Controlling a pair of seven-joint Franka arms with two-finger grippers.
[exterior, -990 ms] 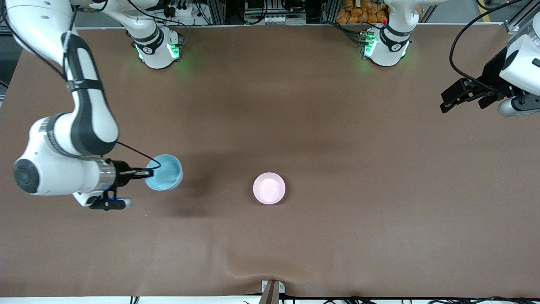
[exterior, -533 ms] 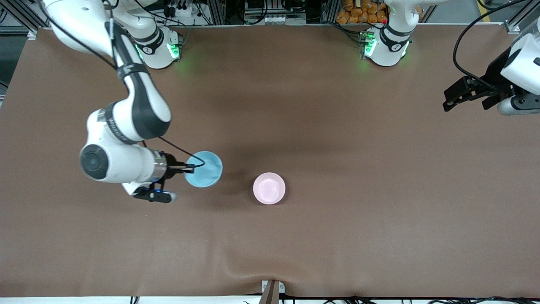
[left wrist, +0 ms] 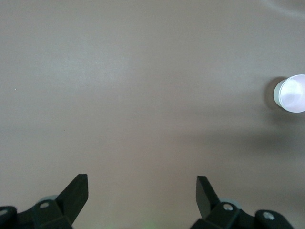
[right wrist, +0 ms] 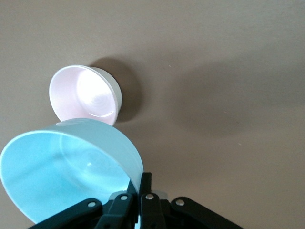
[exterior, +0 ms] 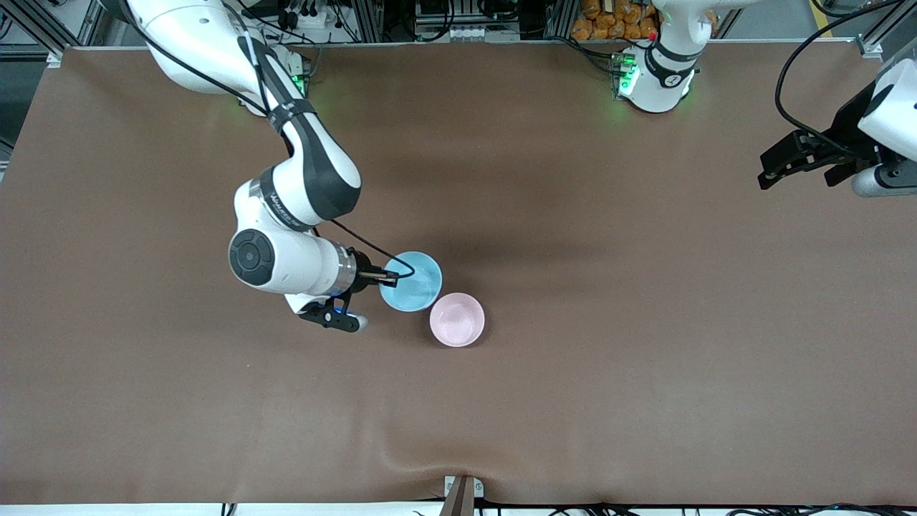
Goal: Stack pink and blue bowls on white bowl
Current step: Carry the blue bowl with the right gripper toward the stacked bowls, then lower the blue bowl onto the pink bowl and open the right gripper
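Just beside pink bowl (exterior: 457, 319): blue bowl (exterior: 410, 281), airborne, pinched by right end effector (exterior: 382, 275).

We see the right gripper (right wrist: 141, 183) clamped on the rim of the blue bowl (right wrist: 62, 171), holding it up. The pink bowl (right wrist: 86, 95) sits on the table (right wrist: 224, 71) just beside the blue bowl.

This is a robotics lab. Two white arm bases (exterior: 655, 75) with green status lights are bolted along one edge of a table (exterior: 573, 287) covered in plain brown cloth. Past that edge stand aluminium frame rails (exterior: 372, 18), bundled black cables (exterior: 301, 14) and power strips rather than any household furnishings.
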